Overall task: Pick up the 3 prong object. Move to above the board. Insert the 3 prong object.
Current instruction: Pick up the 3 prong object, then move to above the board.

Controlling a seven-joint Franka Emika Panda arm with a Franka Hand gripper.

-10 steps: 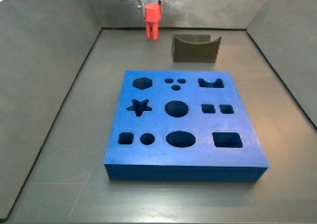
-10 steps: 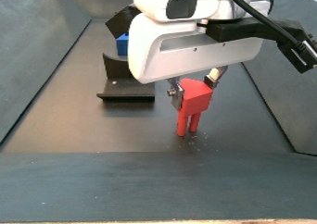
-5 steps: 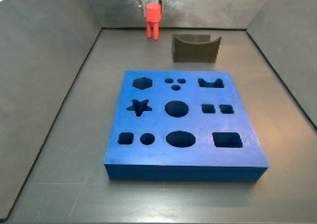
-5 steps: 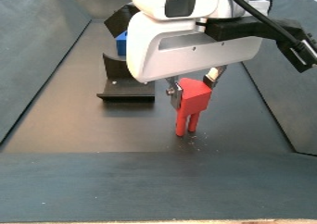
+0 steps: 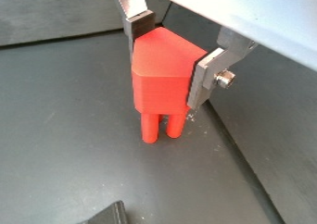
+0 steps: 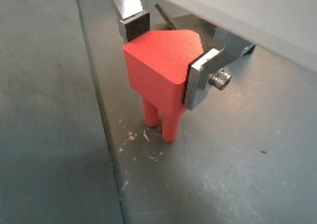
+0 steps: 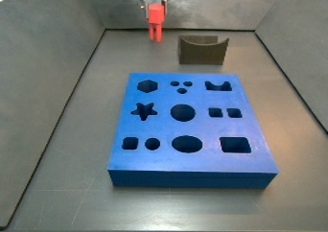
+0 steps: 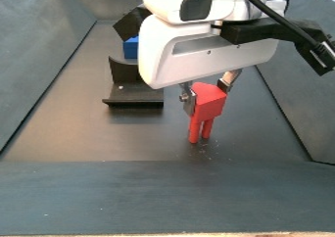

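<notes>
My gripper (image 7: 155, 6) is shut on the 3 prong object (image 7: 155, 23), a red-orange peg held upright at the far end of the floor. In both wrist views the silver fingers (image 5: 206, 72) (image 6: 203, 74) clamp the peg's blocky top (image 5: 164, 72) (image 6: 158, 68), and its prongs hang just above the dark floor. In a side view the gripper (image 8: 205, 88) hangs under the white wrist with the peg (image 8: 202, 114) below it. The blue board (image 7: 193, 130) lies in the middle of the floor, well in front of the peg; only its corner (image 8: 129, 47) shows behind the wrist.
The dark olive-brown fixture (image 7: 201, 49) stands between the peg and the board, to the peg's right; it also shows in a side view (image 8: 135, 92). Grey walls (image 7: 58, 73) slope up round the floor. Pale scratch marks (image 6: 146, 144) lie under the prongs.
The gripper has barely moved with the peg in it; the prongs still hang at the same height above the floor. The board and fixture have not moved.
</notes>
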